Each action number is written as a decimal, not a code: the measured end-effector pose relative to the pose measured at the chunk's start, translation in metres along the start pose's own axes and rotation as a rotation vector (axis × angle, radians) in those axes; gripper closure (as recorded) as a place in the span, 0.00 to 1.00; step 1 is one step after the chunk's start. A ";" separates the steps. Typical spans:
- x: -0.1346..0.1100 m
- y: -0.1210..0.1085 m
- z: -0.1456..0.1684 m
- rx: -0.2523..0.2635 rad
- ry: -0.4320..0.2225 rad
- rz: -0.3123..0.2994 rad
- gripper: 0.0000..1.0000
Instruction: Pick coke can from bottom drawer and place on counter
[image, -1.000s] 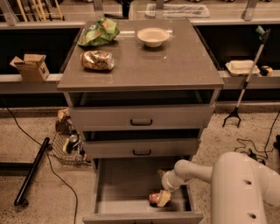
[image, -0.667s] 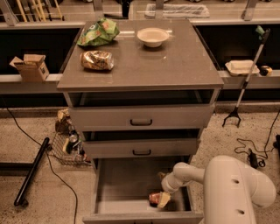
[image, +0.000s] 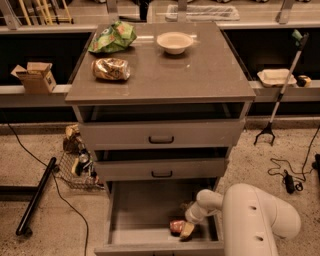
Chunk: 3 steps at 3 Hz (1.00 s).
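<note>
Gripper (image: 184, 229) low in bottom drawer (image: 145, 210) | coke can (image: 175, 226) right at its tip | grip: cannot tell

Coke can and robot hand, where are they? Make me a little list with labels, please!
coke can: on the drawer floor, near the front right
bottom drawer: pulled open
gripper: down inside the drawer, at the can's right side
counter: holds a green chip bag, a gold snack bag and a white bowl
can on counter: not yet
</note>
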<state>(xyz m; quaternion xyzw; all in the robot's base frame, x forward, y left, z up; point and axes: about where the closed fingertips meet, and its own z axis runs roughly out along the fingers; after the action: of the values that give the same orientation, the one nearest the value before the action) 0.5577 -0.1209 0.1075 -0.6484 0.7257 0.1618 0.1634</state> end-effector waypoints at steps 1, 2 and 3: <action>-0.001 0.000 -0.004 0.002 0.002 -0.001 0.49; -0.002 -0.001 -0.024 0.044 -0.006 -0.017 0.72; -0.013 -0.005 -0.069 0.109 -0.022 -0.045 0.95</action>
<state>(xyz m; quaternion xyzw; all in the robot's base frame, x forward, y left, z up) 0.5621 -0.1408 0.1751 -0.6527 0.7170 0.1252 0.2101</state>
